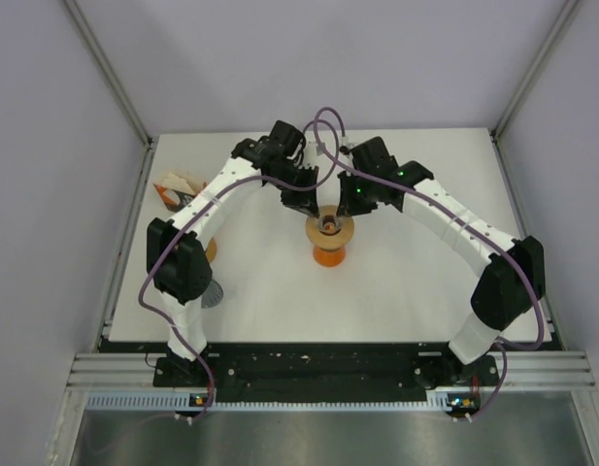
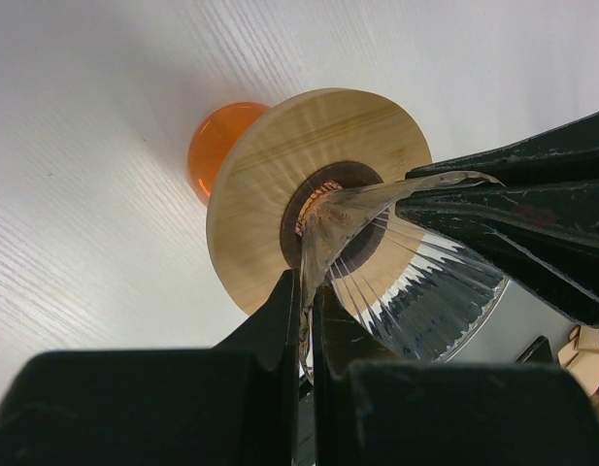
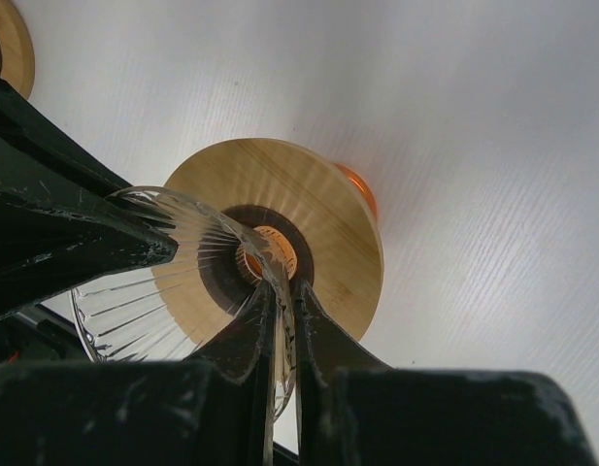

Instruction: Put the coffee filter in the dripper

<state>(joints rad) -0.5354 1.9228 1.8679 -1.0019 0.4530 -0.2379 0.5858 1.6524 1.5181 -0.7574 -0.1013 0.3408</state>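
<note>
The seating step is in hand: left pincer (image 2: 306, 316) and right pincer (image 3: 280, 335) each pinch narrow on opposite edges of the coffee filter (image 2: 343, 218), spread inside the dripper (image 2: 270, 165) at the middle of the surface (image 1: 406, 282). Next, I judge, a gentle push down, then 2 clean releases. Paper and ribbed glass blur together, so its depth is unclear.

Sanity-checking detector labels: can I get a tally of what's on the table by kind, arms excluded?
Glass dripper: 1
Wooden disc: 2, one under the dripper, one apart from it
Orange base: 1
Brown paper bundle: 1
Ribbed grey item, half hidden: 1
Total: 6
</note>
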